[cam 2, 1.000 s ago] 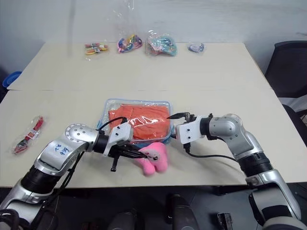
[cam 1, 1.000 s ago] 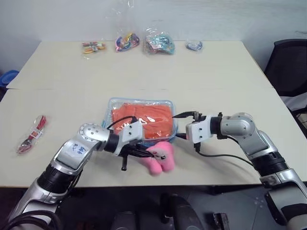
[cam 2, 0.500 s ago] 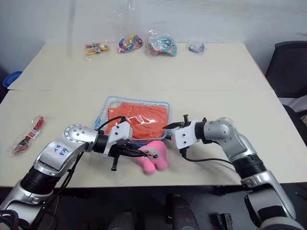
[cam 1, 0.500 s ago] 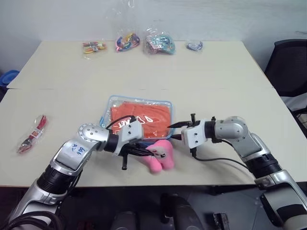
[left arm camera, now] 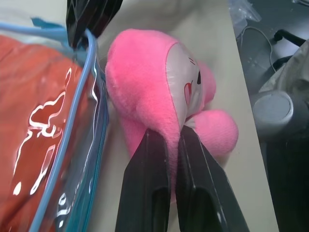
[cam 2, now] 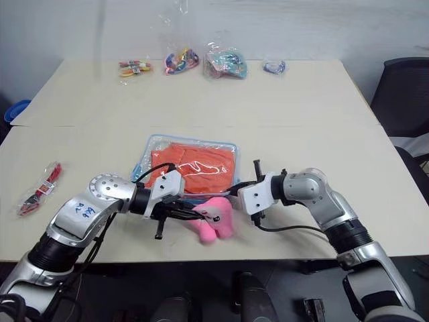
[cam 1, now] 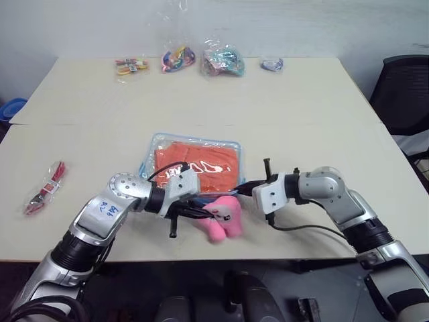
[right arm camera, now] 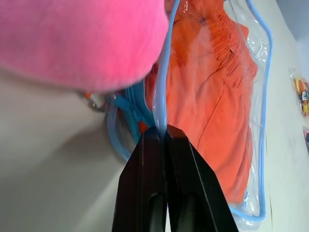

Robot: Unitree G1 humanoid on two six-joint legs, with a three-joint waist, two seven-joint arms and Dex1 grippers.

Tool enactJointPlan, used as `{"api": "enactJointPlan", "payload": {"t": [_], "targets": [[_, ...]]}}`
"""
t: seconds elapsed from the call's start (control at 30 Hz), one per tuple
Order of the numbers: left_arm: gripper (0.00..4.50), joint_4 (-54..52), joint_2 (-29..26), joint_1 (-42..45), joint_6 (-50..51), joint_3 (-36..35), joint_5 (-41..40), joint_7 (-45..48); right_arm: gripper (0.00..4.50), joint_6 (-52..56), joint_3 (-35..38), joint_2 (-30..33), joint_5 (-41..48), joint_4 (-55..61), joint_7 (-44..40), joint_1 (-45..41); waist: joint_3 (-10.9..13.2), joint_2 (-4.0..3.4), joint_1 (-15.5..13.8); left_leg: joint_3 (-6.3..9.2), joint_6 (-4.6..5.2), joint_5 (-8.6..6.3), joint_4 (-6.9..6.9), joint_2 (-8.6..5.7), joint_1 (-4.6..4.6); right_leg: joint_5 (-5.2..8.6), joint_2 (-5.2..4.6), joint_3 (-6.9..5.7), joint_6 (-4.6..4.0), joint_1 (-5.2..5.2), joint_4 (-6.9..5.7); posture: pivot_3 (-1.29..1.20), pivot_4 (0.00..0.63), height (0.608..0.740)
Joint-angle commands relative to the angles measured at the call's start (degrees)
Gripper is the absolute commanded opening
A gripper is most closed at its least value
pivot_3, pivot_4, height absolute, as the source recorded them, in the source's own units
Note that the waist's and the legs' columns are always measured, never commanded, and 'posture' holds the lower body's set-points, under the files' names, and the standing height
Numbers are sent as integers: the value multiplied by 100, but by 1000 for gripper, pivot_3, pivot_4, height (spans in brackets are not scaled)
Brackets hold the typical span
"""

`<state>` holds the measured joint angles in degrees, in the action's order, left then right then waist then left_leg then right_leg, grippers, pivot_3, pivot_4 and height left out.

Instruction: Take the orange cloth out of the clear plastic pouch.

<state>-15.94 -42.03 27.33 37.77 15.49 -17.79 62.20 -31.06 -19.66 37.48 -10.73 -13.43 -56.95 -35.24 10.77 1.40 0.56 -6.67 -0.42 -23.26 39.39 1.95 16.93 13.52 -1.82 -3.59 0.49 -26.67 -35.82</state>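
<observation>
Right end effector (right arm camera: 159,133) has its two black fingers pressed together on the light blue trim of the clear plastic pouch (cam 1: 194,168), at the pouch's near right corner; the right wrist view shows the trim running straight into the pinch, which the head views cannot resolve. Left end effector (left arm camera: 166,145) is clamped on the pink plush bunny (cam 1: 224,218), its fingers squeezing a fold of pink fur, as the left wrist view makes plain. That same view shows the bunny's printed face and the pouch's blue edge touching the toy's side, with the other arm's black fingertips on that edge. From the head views, the pouch lies flat near the middle of the bench (cam 1: 301,107), just behind the bunny, and the orange cloth (cam 1: 198,164) sits wholly inside it, filling most of the pouch under glare from the plastic. The right wrist view adds the cloth's ribbed folds seen through the clear wall, and a blue zipper pull near the pinched corner. Small clear bags of colourful trinkets (cam 1: 175,59) line the far edge of the bench, well apart from the pouch, and a red packet (cam 1: 45,188) lies near the left edge. A black chair (cam 1: 405,94) stands beyond the right side.
</observation>
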Motion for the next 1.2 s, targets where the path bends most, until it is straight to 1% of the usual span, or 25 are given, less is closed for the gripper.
{"api": "enactJointPlan", "payload": {"t": [0.03,0.27,0.37,0.47,0.57,0.63,0.67,0.83,1.03,1.13,1.2], "targets": [[0,-291,-334,-315,-10,-430,-137,38,17,-161,214,173,-36,124,165,-31,0,0,28,0,0,0,0,1,0,1,0,0,-1,0,0,0,150,740],[0,-133,-817,-598,-40,-1111,-297,3,17,-446,236,489,27,32,146,-7,0,0,34,1,0,0,0,2,0,2,-1,-1,-3,-2,-1,0,150,740],[0,54,-1102,-749,-112,-1467,-290,22,17,-585,267,608,89,-3,129,2,1,-1,36,1,0,0,0,1,0,2,0,-1,-3,-2,0,0,150,740],[0,274,-1462,-1076,-230,-1963,-321,127,17,-756,290,778,195,11,79,76,1,-1,80,0,0,0,-1,3,1,3,0,-2,-5,-7,-1,0,150,740],[0,544,-1756,-1322,-256,-2525,-473,267,17,-900,324,977,367,76,4,200,1,-1,93,-2,0,0,0,3,3,3,-2,-1,-6,-38,-6,0,150,740],[0,799,-1902,-1302,-235,-2805,-558,305,17,-988,362,1091,466,88,-39,286,1,-1,93,-15,0,0,4,-4,27,3,-12,1,-6,-78,-23,0,150,740],[0,927,-1958,-1260,-281,-2888,-567,329,17,-1031,378,1133,499,87,-59,321,1,-1,94,-17,0,0,4,-4,30,3,-14,0,-7,-82,-23,0,150,740],[0,1914,-2126,-762,-585,-2916,-369,264,17,-1184,433,1366,797,184,-276,455,1,-1,92,-21,0,0,4,-9,27,3,-18,-3,-7,-80,-22,0,150,740],[0,2364,-2197,-484,-1025,-2666,-58,314,17,-1360,432,1493,917,131,-384,489,1,-1,106,-31,2,-2,1,-9,27,3,-22,-4,-6,-83,-21,0,150,740],[0,2701,-2009,-234,-1021,-2521,-22,267,17,-1247,469,1473,1005,214,-380,517,1,-1,103,-33,2,-2,1,-9,25,2,-20,-4,-7,-84,-23,0,150,740],[0,2631,-1787,-246,-1037,-2311,3,265,17,-1108,477,1440,1078,350,-368,569,1,-1,97,-34,2,-1,2,-10,25,2,-21,-4,-8,-83,-25,0,150,740]]}}
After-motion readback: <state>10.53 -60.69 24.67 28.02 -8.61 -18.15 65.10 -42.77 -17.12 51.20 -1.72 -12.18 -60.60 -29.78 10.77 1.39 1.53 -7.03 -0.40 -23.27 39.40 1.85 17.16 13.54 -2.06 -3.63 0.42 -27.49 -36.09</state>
